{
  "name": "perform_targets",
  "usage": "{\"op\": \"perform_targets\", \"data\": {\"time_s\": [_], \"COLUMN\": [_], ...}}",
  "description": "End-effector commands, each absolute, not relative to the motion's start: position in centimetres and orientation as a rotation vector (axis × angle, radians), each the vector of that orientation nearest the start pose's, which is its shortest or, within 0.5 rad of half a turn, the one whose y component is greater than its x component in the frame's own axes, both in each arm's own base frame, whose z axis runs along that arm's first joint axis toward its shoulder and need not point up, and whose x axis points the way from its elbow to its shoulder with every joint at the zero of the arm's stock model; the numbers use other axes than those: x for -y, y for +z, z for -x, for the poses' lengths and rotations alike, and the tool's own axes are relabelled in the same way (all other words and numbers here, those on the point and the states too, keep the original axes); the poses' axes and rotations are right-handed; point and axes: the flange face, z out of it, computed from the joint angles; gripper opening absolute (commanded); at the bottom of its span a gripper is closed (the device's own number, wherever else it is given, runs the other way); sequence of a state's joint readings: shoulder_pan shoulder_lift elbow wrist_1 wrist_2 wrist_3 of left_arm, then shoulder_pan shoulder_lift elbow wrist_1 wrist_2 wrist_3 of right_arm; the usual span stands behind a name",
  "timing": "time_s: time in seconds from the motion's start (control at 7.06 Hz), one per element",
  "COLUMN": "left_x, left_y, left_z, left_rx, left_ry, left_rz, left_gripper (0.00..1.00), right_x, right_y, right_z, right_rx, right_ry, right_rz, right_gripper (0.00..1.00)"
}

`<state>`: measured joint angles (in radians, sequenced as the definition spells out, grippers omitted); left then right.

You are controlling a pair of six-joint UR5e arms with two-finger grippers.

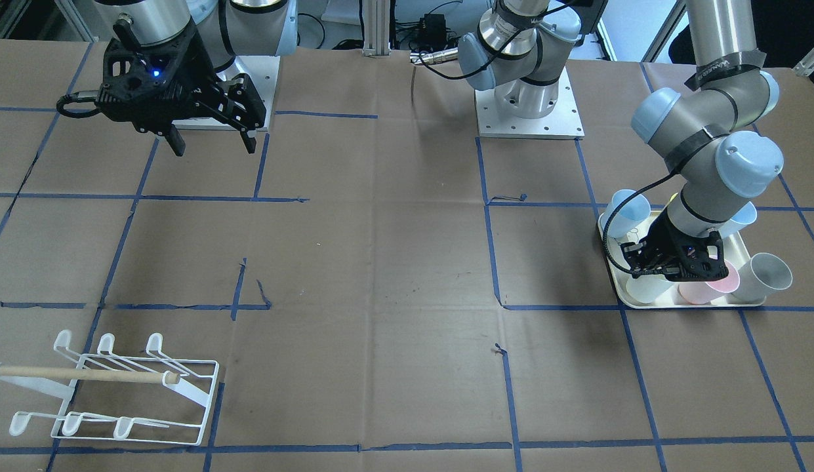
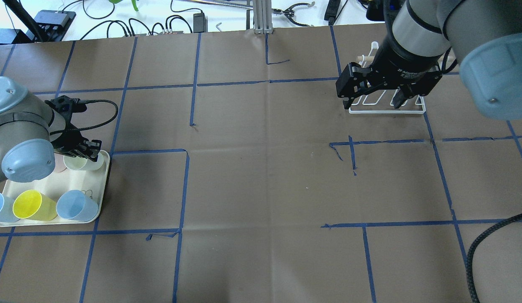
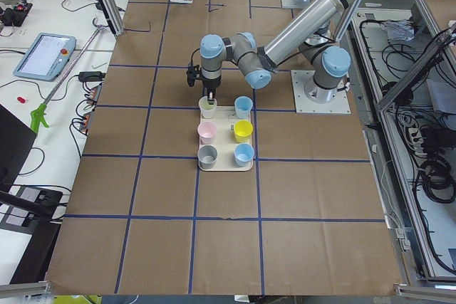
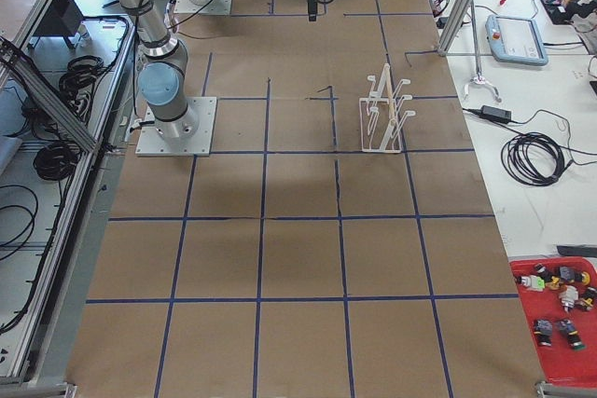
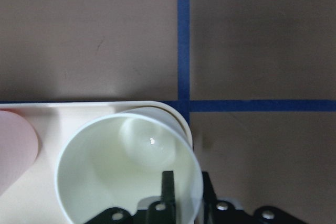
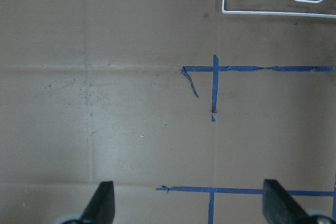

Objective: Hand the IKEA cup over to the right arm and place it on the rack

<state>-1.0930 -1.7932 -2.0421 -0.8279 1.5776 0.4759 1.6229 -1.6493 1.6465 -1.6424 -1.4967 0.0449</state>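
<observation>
Left end effector (image 5: 187, 183) straddles the white cup's (image 5: 100, 166) rim, unclamped, at tray's (image 2: 102, 182) 1 o'clock corner; right end effector (image 1: 214, 145) wide apart, empty

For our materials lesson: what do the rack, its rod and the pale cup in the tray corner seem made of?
Rack: thin bent wire, probably metal, white coating. Rod: light wood, matt. Pale cup: likely smooth plastic; a glint shows on its bottom.
</observation>
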Motion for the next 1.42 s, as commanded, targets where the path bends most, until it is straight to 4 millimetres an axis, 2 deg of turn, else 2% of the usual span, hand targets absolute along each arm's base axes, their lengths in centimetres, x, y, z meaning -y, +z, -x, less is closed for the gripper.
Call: {"op": "perform_targets", "data": {"time_s": [0.0,0.14,0.28,0.42,0.57,0.71,0.85,0.99,1.13,1.28], "left_x": [51.3,52.0,53.6,55.0,56.0,56.3,56.2,55.4,54.7,54.1], "left_y": [26.7,30.0,34.3,38.2,42.0,44.7,46.2,46.7,47.7,48.5], "left_z": [-11.2,-10.9,-9.4,-7.0,-3.3,1.6,7.2,10.9,13.5,14.7], "left_rx": [-3.095,-3.114,-3.124,-3.141,-3.163,-3.173,-3.169,-3.176,-3.24,-3.34], "left_ry": [-0.122,-0.106,-0.079,-0.027,0.021,0.024,-0.004,-0.016,-0.059,-0.113], "left_rz": [-0.014,-0.012,-0.067,-0.099,-0.063,-0.015,0.043,0.058,0.005,-0.031], "left_gripper": [0.0,0.0,0.0,0.0,0.0,0.0,0.0,0.0,0.0,0.0], "right_x": [46.1,46.5,47.2,47.4,47.5,47.3,46.9,46.4,45.6,44.7], "right_y": [49.5,49.3,48.9,48.7,48.8,49.0,48.9,48.3,47.2,46.0], "right_z": [-16.5,-16.5,-16.8,-17.5,-17.8,-18.4,-19.6,-20.2,-20.2,-20.1], "right_rx": [-3.054,-3.04,-3.004,-2.918,-2.846,-2.74,-2.586,-2.473,-2.382,-2.268], "right_ry": [-0.178,-0.296,-0.467,-0.594,-0.735,-0.876,-0.91,-0.896,-0.888,-0.886], "right_rz": [0.005,0.007,0.02,0.046,0.07,0.108,0.124,-0.01,-0.228,-0.412], "right_gripper": [1.0,1.0,1.0,1.0,1.0,1.0,1.0,1.0,1.0,1.0]}}
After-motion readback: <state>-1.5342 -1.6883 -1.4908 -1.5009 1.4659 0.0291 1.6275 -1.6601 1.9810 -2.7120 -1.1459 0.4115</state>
